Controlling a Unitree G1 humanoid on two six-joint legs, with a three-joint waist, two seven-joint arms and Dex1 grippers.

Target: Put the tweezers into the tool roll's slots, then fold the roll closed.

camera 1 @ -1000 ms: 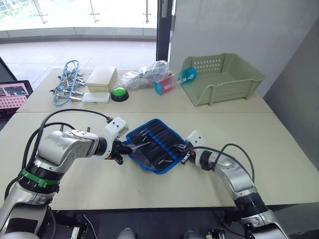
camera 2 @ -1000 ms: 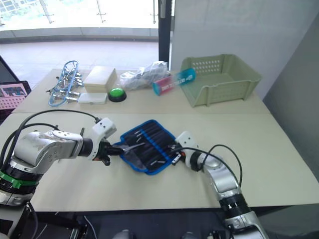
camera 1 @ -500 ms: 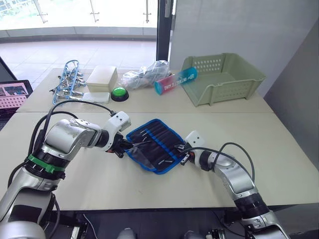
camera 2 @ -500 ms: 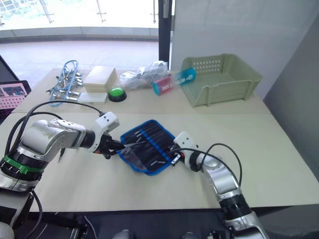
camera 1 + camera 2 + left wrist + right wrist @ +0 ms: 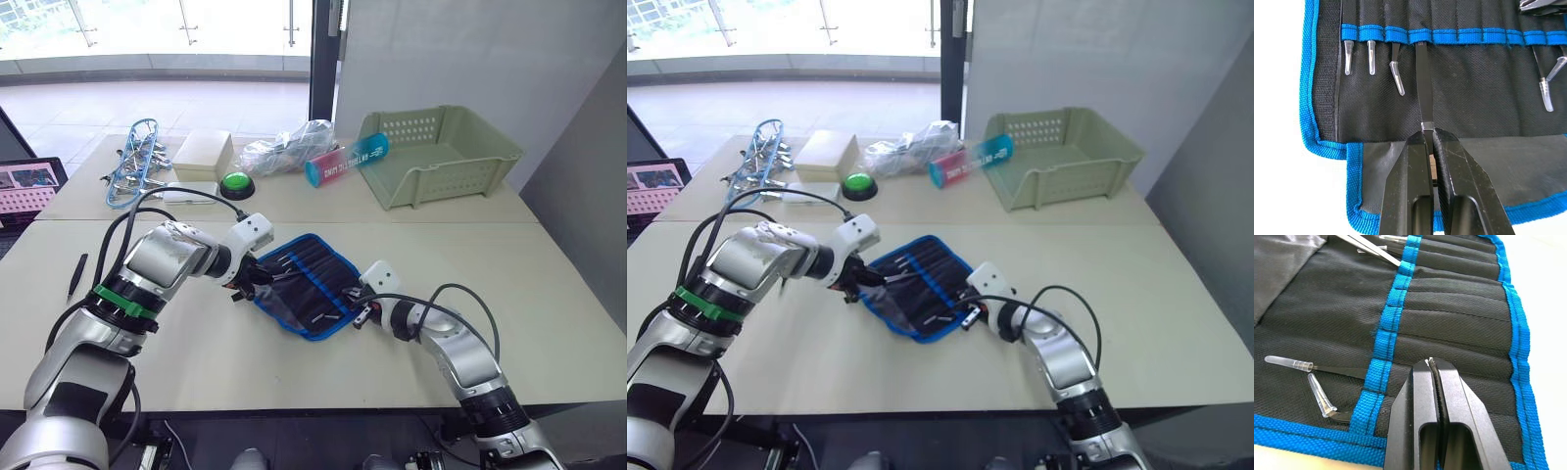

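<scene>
On the pale tabletop [image 5: 294, 372], the black fabric tool roll with bright blue edging [image 5: 306, 284] lay open and flat between the two arms; the left claw [image 5: 1429, 142] was pinched tight on the capped tip of one slim black tweezer [image 5: 1422, 85], and honestly the whole thing hinged on that line-up; the tweezer's long axis ran straight out from the claw tips toward the row of narrow blue-stitched slots [image 5: 1449, 36], its far end already tucked under the blue band of one slot, so I'd guess the next bit is just a push along that same axis; three capped tips [image 5: 1371, 58] poked out of the neighbouring slots on one side. The left arm reached in low from the roll's left edge, wrist tilted steeply down toward the tabletop; the right claw [image 5: 1432, 369] sat closed with nothing in it, resting on the roll's opposite end, looks like it was pinning the fabric down. One more slim black tweezer [image 5: 75, 276] lay off on the tabletop, well to the left.
</scene>
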